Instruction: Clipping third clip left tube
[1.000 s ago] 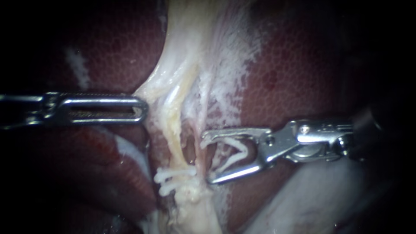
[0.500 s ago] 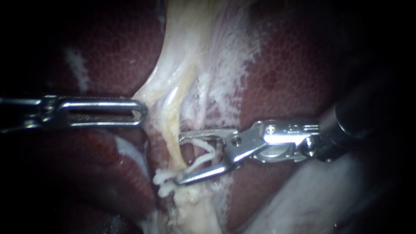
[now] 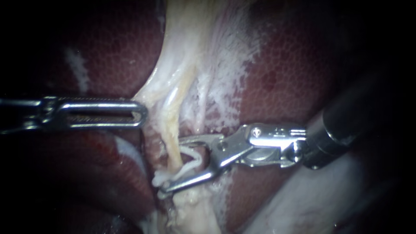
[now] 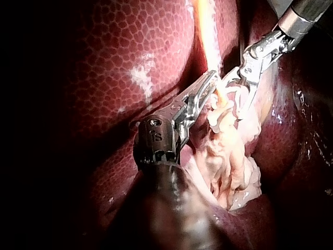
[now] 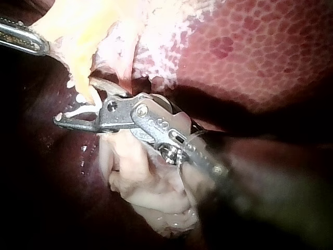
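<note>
Nearest the endoscope, pale smooth tissue (image 3: 303,203) lies under the right instrument's shaft. Ahead of it the right tool (image 3: 171,167) stands wide, both jaws bearing on a white clip (image 3: 193,161) spread in a V. The left tube (image 3: 174,149), a yellowish cord, lies at the mouth of the jaws, just above two seated clips (image 3: 157,178) that the lower jaw crosses. Whether the cord sits fully inside the V cannot be told. Farther on, the left tool (image 3: 141,113) is closed on whitish membrane (image 3: 151,93) beside the tube, holding it taut. The liver (image 3: 294,78) forms the background. Step in hand: setting the clip round the tube. The next move probably calls for seating the tube deep in the V, clear of the seated clips, then closing.
</note>
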{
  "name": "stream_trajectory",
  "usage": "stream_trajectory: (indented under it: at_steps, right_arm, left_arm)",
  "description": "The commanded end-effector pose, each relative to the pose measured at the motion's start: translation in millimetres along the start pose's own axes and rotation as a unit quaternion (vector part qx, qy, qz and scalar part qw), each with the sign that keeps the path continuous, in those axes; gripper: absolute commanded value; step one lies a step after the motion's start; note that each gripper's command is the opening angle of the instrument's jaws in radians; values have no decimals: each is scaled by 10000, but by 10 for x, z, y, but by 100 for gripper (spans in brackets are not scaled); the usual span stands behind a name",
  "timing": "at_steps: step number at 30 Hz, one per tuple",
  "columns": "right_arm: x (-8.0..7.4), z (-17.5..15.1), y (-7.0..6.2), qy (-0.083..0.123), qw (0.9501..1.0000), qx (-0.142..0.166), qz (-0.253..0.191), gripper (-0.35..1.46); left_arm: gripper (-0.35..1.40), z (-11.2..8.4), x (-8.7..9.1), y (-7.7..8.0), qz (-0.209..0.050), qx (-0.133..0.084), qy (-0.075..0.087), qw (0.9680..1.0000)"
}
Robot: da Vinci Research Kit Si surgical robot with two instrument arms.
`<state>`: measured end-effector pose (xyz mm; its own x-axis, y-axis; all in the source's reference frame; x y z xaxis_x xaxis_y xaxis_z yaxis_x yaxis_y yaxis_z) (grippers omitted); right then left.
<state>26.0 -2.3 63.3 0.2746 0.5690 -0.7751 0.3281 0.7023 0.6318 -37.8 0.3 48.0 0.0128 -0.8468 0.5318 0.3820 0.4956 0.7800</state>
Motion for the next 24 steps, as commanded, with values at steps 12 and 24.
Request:
stream_trajectory:
  at_steps: [12, 24]
  right_arm:
    - [38, -8, 18, 61, 9999, 69, 87, 53]
    - [40, -12, 28, 76, 9999, -20, 107, 48]
  left_arm:
    - [-35, 1, 2, 1, 6, 0, -1, 10000]
    - [-35, 0, 2, 1, 7, -2, -1, 10000]
